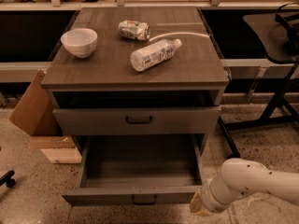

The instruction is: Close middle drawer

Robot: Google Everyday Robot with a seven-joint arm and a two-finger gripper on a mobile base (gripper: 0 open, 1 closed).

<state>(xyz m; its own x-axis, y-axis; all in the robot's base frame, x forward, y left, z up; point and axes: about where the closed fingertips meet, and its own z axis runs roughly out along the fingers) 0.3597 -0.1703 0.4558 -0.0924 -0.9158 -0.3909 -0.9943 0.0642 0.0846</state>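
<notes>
The grey-brown cabinet (135,71) stands in the centre. Its middle drawer (107,196) is pulled far out toward me and its deep box is empty, with a small dark bar handle (144,199) on its low front. The top drawer (93,121) above it stands slightly out. The lowest drawer is hidden under the open one. My gripper (198,204) is at the lower right on the end of the white arm (252,183), close to the right front corner of the middle drawer.
On the cabinet top lie a white bowl (79,41), a crushed can (134,30) and a plastic bottle (154,54) on its side. A cardboard box (35,104) leans at the left. A black stand's legs (261,118) are at the right.
</notes>
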